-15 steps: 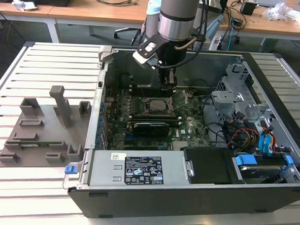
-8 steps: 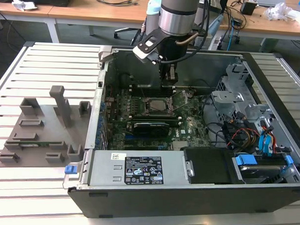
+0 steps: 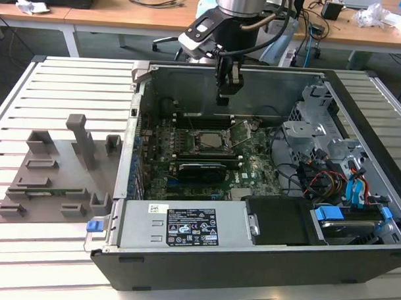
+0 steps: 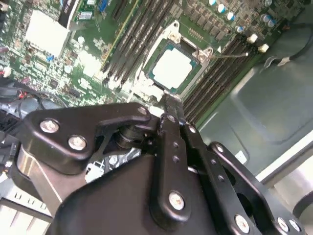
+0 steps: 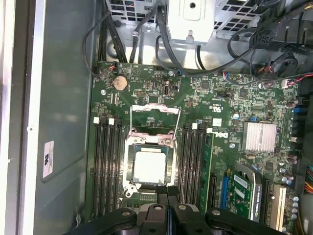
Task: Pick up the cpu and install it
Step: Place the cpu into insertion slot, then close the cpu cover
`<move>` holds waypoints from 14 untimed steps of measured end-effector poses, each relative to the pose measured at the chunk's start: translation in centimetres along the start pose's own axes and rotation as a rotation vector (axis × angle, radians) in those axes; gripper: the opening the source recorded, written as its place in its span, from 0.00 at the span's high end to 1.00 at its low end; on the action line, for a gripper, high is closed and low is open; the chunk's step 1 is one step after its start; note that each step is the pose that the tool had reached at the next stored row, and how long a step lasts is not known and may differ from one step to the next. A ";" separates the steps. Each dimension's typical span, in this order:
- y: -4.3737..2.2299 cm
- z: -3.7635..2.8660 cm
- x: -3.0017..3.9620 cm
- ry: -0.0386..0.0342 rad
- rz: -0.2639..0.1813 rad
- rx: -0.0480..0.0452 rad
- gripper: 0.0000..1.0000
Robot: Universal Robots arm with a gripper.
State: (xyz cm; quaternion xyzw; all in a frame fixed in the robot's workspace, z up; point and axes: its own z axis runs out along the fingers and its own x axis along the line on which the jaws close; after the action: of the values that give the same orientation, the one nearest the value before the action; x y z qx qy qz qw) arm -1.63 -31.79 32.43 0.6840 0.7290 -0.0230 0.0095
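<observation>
Cpu (image 5: 152,166) (image 4: 171,66) in socket (image 5: 128,169) in both wrist views, closed empty gripper (image 3: 224,98) above it in exterior view

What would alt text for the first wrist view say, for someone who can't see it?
A silvery square cpu lies in its socket on a green motherboard, the socket's hinged frame swung open beside it. The black end effector, closed and empty, hangs above one edge of the socket.

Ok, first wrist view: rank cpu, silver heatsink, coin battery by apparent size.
1. cpu
2. silver heatsink, somewhat smaller
3. coin battery, clearly smallest
All sit on the motherboard, so nearness barely skews this.
</observation>
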 end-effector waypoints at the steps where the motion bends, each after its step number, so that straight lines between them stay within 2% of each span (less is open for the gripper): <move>1: 0.00 -0.01 0.00 -0.0002 0.000 0.0001 0.89; 14: 0.00 -0.05 0.00 -0.0002 0.000 0.0001 0.89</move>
State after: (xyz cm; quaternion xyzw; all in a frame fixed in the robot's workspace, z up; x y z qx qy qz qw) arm -1.63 -31.79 32.48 0.6840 0.7291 -0.0231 0.0095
